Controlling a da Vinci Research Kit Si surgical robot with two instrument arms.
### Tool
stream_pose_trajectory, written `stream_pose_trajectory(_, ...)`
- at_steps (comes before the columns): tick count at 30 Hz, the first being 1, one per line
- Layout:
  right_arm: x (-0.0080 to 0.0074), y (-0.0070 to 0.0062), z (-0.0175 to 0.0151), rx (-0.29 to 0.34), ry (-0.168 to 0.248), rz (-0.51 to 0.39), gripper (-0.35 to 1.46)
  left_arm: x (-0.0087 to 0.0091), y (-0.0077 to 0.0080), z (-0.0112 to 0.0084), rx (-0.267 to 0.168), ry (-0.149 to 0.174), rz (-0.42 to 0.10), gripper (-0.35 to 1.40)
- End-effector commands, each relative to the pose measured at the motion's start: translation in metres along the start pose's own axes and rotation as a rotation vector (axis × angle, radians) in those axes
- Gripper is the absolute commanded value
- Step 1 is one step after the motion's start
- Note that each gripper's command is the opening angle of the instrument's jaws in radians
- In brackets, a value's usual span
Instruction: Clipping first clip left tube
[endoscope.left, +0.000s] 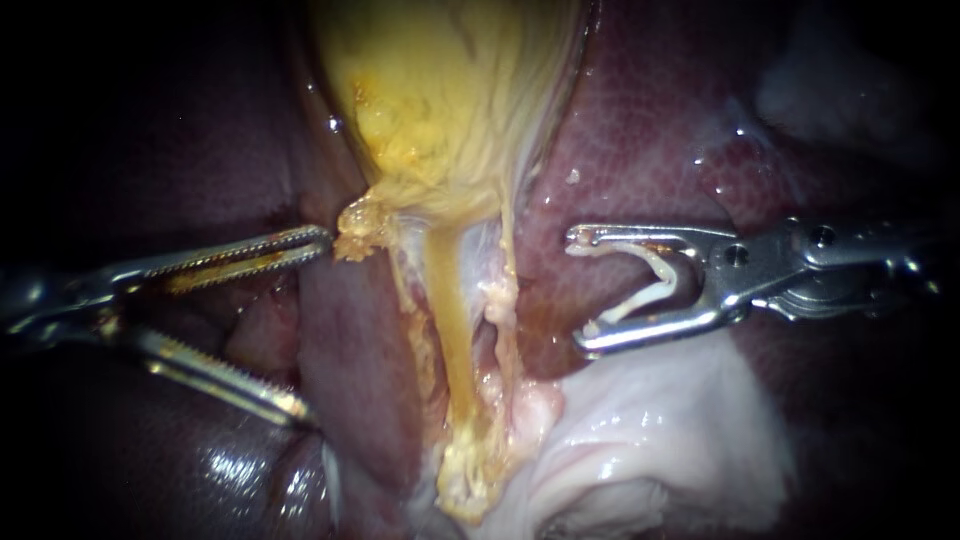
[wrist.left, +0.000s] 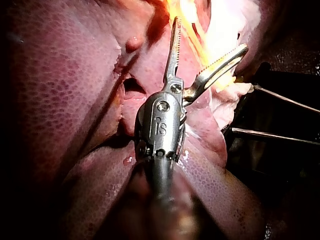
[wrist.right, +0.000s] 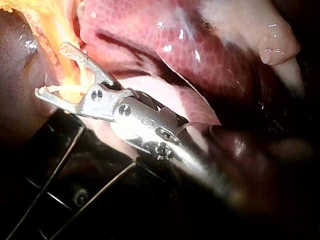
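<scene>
My right instrument (endoscope.left: 585, 290) has its jaws spread wide but pressing a white clip (endoscope.left: 660, 275) from both sides. The clip's mouth faces the left tube (endoscope.left: 448, 310) and stops short of it. I judge the clip should go squarely across the tube, deep in the throat, both tips showing beyond, sparing the thinner strand (endoscope.left: 506, 255) beside the tube. The shaft lies level, wrist straight. Opposite the tube, my left instrument (endoscope.left: 310, 322) gapes empty.
</scene>
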Motion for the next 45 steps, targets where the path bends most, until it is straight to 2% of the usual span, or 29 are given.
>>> stream_pose_trajectory(1,-0.0001,0.0000,0.0000,0.001,0.000,0.000,0.60,-0.0003,0.0002,-0.0001,-0.025,0.002,-0.002,1.04)
stream_pose_trajectory(3,-0.0001,0.0000,0.0000,0.001,0.000,-0.001,0.60,-0.0009,0.0009,-0.0004,-0.083,0.002,-0.007,1.01)
stream_pose_trajectory(7,-0.0002,-0.0001,0.0001,0.003,0.000,-0.001,0.60,-0.0019,0.0020,-0.0006,-0.143,-0.006,-0.012,0.91)
stream_pose_trajectory(11,-0.0003,-0.0001,0.0001,0.006,0.000,-0.002,0.60,-0.0021,0.0022,0.0003,-0.204,-0.009,-0.063,0.73)
stream_pose_trajectory(14,-0.0004,-0.0001,0.0002,0.006,0.000,-0.002,0.60,-0.0019,0.0028,0.0013,-0.232,-0.012,-0.089,0.67)
stream_pose_trajectory(17,-0.0004,-0.0001,0.0003,0.005,0.001,-0.003,0.60,-0.0015,0.0033,0.0020,-0.249,0.004,-0.102,0.66)
stream_pose_trajectory(23,-0.0005,-0.0001,0.0003,0.008,0.001,-0.003,0.60,-0.0005,0.0038,0.0029,-0.276,0.023,-0.147,0.46)
stream_pose_trajectory(29,-0.0006,0.0000,0.0004,0.008,0.001,-0.004,0.60,0.0003,0.0039,0.0032,-0.294,0.063,-0.171,0.12)
stream_pose_trajectory(33,-0.0006,0.0000,0.0004,0.008,0.001,-0.004,0.60,0.0014,0.0039,0.0032,-0.304,0.095,-0.197,-0.20)
stream_pose_trajectory(34,-0.0006,0.0000,0.0004,0.008,0.001,-0.004,0.60,0.0016,0.0040,0.0032,-0.305,0.104,-0.197,-0.35)
stream_pose_trajectory(39,-0.0007,0.0000,0.0004,0.008,0.001,-0.004,0.60,0.0021,0.0040,0.0026,-0.308,0.139,-0.215,-0.35)
stream_pose_trajectory(45,-0.0007,0.0000,0.0003,0.010,0.001,-0.004,0.60,0.0011,0.0041,0.0015,-0.306,0.144,-0.221,-0.35)
